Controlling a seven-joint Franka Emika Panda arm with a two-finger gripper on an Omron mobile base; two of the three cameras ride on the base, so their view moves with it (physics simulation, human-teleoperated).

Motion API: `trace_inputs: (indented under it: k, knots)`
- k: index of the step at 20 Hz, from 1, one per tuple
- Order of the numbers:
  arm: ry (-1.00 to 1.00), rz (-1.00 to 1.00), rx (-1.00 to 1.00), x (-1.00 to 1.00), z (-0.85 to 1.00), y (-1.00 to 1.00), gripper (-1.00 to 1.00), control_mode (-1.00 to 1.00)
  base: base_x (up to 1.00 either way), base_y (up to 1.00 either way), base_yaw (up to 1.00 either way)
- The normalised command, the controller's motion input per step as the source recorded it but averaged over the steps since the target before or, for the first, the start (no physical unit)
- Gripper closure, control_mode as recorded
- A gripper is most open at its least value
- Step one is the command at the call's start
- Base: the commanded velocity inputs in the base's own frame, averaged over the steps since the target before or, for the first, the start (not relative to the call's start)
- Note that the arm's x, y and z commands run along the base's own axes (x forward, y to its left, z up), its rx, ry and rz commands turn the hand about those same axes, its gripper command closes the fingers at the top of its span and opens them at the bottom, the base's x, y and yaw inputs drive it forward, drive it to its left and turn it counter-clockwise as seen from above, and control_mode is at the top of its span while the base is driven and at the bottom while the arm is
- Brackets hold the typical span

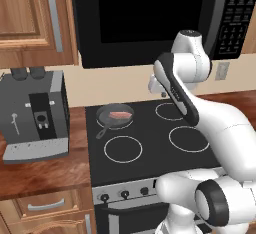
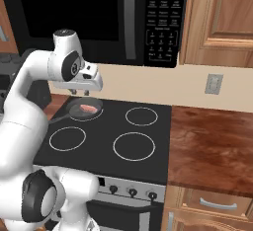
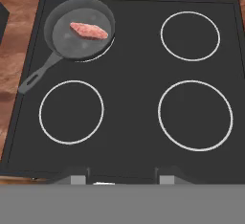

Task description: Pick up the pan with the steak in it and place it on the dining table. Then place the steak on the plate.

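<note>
Sitting on the stove's [image 3: 134, 89] back-left burner, the pan [image 3: 79, 31] holds the steak [image 3: 88, 30] (tool [image 3: 122, 176] jaws apart, empty).

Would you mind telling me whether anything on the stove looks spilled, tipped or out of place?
Nothing stands out. The pan sits flat on the back-left burner of the stove, slightly off the ring's centre, with the steak lying inside it. No spills show.
</note>
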Motion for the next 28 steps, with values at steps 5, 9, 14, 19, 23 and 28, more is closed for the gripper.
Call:
trace_inputs:
  k: [5,9,14,19,23,28]
  knots:
    - [-0.01,0.00,-0.01,-0.18,-0.01,0.11,-1.00,-1.00,0.00,0.00,0.00]
    - [-0.06,0.00,-0.04,-0.54,-0.05,0.36,-1.00,-1.00,0.00,0.00,0.00]
    - [-0.09,0.00,-0.05,-0.72,-0.10,0.41,-1.00,-1.00,0.00,0.00,0.00]
    - [-0.10,0.00,-0.02,-0.66,-0.09,0.40,-1.00,-1.00,0.00,0.00,0.00]
    - [-0.04,-0.01,0.00,-0.22,-0.12,0.43,-1.00,-1.00,0.00,0.00,0.00]
    - [0.00,-0.11,0.01,0.09,-0.20,0.51,-1.00,-1.00,0.00,0.00,0.00]
